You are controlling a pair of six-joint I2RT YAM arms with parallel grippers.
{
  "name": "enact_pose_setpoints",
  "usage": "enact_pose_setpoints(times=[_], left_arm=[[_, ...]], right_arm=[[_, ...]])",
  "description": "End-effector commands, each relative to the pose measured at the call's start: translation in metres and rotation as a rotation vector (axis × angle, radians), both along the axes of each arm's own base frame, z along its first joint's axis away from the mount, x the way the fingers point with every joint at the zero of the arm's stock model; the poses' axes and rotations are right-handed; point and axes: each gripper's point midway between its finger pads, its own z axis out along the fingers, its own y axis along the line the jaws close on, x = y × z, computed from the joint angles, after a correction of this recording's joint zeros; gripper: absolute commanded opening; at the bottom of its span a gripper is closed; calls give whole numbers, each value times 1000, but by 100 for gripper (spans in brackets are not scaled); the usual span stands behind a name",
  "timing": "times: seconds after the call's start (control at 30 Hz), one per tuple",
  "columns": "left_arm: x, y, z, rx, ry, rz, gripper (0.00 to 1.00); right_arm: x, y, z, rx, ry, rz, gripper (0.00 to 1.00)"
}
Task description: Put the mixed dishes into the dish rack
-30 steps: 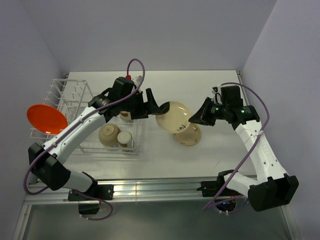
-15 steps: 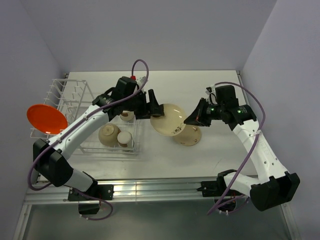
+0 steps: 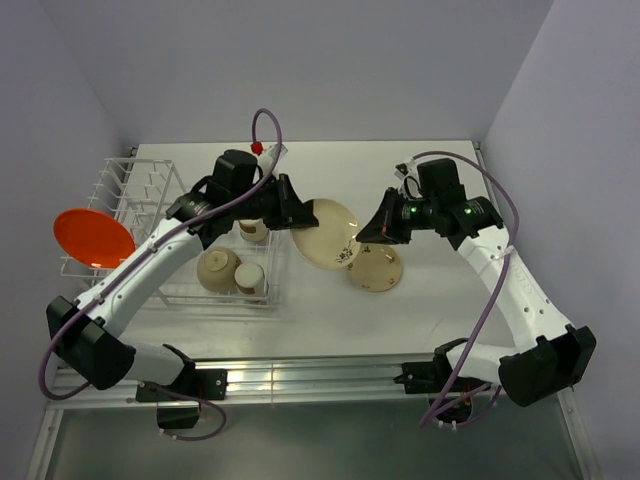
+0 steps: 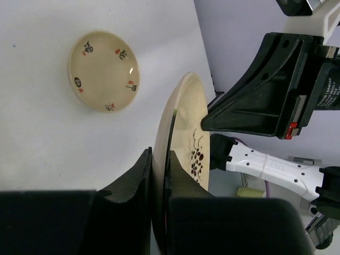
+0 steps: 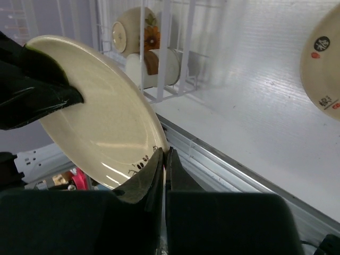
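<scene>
- Cream shallow ceramic dish with brown marks (image 3: 325, 232) hangs tilted above the white table (image 3: 430, 300), between the two arms and just right of the white wire dish rack (image 3: 140, 185).
- Left gripper (image 3: 299, 209) is clamped on the dish's left rim. The left wrist view shows the dish edge-on between its fingers (image 4: 133, 175).
- Right gripper (image 3: 366, 236) pinches the opposite rim, its fingers nearly together around the edge.
- Small cream round bowl with red and black marks (image 3: 376, 268) lies on the table, partly under the held dish.
- Glossy orange round plate (image 3: 92, 237) stands at the rack's left side.
- Small tan cup (image 3: 250, 277) sits in the rack's low basket.
</scene>
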Motion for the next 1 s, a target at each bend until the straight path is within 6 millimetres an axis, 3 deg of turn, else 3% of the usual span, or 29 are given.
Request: enact_pose_setpoints(times=[0.0,0.03,0.13,0.17,0.23,0.43,0.5,0.6,0.67,0.7,0.9,0.97], left_arm=[[-22,0,23,-62,-50,-62,0],[-26,3,27,-69,-53,-60,0],[-35,10,35,-88,-60,-51,0],[-36,12,36,-92,-61,-46,0],[-38,18,44,-107,-72,-34,0],[-45,34,62,-137,-93,-21,0],[-47,40,70,-155,-100,-11,0],[-49,47,76,-163,-109,-3,0],[-52,50,79,-159,-109,-5,0],[-52,55,82,-160,-121,1,0],[-60,75,100,-156,-154,20,0],[-61,83,108,-145,-174,47,37]], right_arm=[[18,13,38,66,-163,63,0],[18,16,42,81,-175,83,2],[16,28,60,146,-235,145,35],[14,34,69,187,-256,183,40],[10,41,76,226,-269,224,44],[-7,69,103,341,-329,370,46],[-13,81,110,371,-339,415,46],[-26,99,118,404,-353,498,37],[-31,108,122,425,-358,543,5],[-34,112,123,431,-357,561,0],[-46,135,133,486,-410,664,0],[-44,142,139,484,-443,672,0]])
